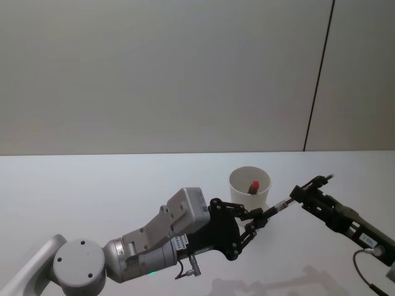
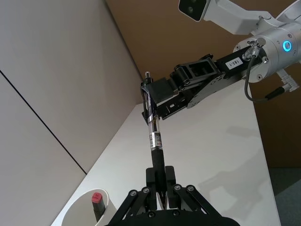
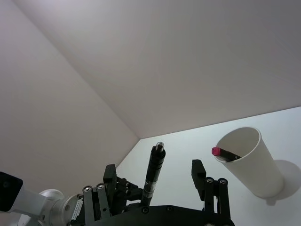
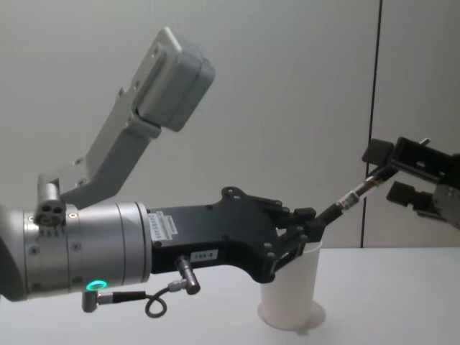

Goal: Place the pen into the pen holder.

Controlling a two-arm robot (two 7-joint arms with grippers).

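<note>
A slim black-and-clear pen [image 1: 279,206] hangs in the air between two grippers, its long axis slanting up from left to right. The left gripper [image 1: 261,218] pinches its lower end; the right gripper [image 1: 307,190] stands open around its upper end. The plain white paper cup [image 1: 249,189] stands just behind the left gripper.

In the chest view the left claw [image 4: 310,219] covers the upper part of the pen holder [image 4: 291,295], hiding its rim and contents. In the head view the pen's lower end sits in the left claw and its upper end pokes out past the right claw. In the right wrist view the pen's lower end is lost behind the right claw [image 3: 176,172]. Inside the pen holder, the red-capped item [image 1: 253,185] is mostly hidden by the wall.
</note>
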